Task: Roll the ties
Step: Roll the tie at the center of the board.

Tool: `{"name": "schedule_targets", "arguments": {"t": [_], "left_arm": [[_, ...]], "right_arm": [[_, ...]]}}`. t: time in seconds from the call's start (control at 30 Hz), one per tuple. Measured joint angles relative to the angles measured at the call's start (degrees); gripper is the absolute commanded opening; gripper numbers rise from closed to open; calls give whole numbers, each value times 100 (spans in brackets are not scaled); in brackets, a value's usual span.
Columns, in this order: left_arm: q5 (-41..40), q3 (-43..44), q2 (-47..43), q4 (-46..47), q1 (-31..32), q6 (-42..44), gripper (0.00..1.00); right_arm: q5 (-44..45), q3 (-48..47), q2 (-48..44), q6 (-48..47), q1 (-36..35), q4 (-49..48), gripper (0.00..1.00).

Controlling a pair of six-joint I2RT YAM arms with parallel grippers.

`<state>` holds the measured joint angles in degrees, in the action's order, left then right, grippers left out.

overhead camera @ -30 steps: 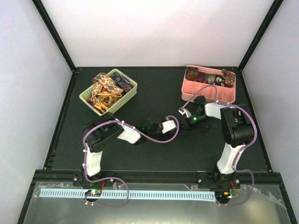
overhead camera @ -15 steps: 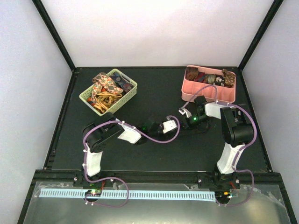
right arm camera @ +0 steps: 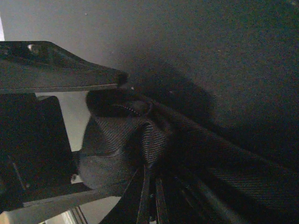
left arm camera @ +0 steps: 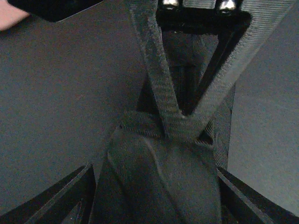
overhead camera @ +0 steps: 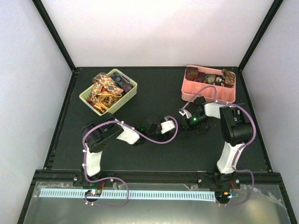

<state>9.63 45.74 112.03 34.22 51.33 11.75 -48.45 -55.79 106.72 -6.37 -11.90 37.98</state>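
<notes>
A dark tie (left arm camera: 163,182) lies on the black table between the two arms, its end bunched into a loose fold (right arm camera: 117,144). My right gripper (right arm camera: 150,173) is shut on that fold and shows in the left wrist view as a V-shaped finger (left arm camera: 161,93) pressing down on the fabric. My left gripper (left arm camera: 156,207) is open, its fingers (left arm camera: 70,196) spread on either side of the wide fabric. From above, the left gripper (overhead camera: 174,123) and right gripper (overhead camera: 183,119) meet tip to tip mid-table.
A green basket (overhead camera: 86,94) of loose patterned ties stands at the back left. A pink tray (overhead camera: 187,91) with coiled ties stands at the back right, just beyond the right arm. Purple cables loop along both arms.
The left gripper narrowed on the tie and has spread again. The left arm has drawn slightly left. The right gripper has kept its grip in place.
</notes>
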Motion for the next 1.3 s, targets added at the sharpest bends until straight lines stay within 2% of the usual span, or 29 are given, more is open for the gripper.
{"name": "schedule_targets", "arguments": {"t": [0.1, 0.33, 0.5, 0.67, 0.73, 0.9, 1.03, 1.13, 1.3], "left_arm": [[186, -240, -52, 243, -90, -98, 75], [890, -1040, 142, 2041, -398, -466, 82], [1375, -1029, 782, 3040, -413, -553, 82], [1648, -758, 1147, 3357, -413, -693, 82], [1676, -612, 1235, 3410, -413, -769, 79], [1799, -352, 1445, 3477, -413, -925, 64], [1781, -269, 1471, 3353, -424, -822, 52], [1700, -267, 1325, 2992, -426, -553, 46], [1421, -267, 717, 1792, -387, 11, 40]], "right_arm": [[79, 0, 85, 13, 4, 0, 2], [232, -2, 125, 94, 35, -2, 2], [269, -13, 125, 120, 35, 17, 2], [262, -17, 136, 133, 37, 17, 1], [258, -17, 138, 136, 37, 17, 2], [177, -22, 179, 136, 44, 17, 2], [142, -31, 199, 136, 52, 26, 5], [125, -46, 214, 133, 57, 48, 11], [11, -81, 227, 114, 55, 94, 27]]}}
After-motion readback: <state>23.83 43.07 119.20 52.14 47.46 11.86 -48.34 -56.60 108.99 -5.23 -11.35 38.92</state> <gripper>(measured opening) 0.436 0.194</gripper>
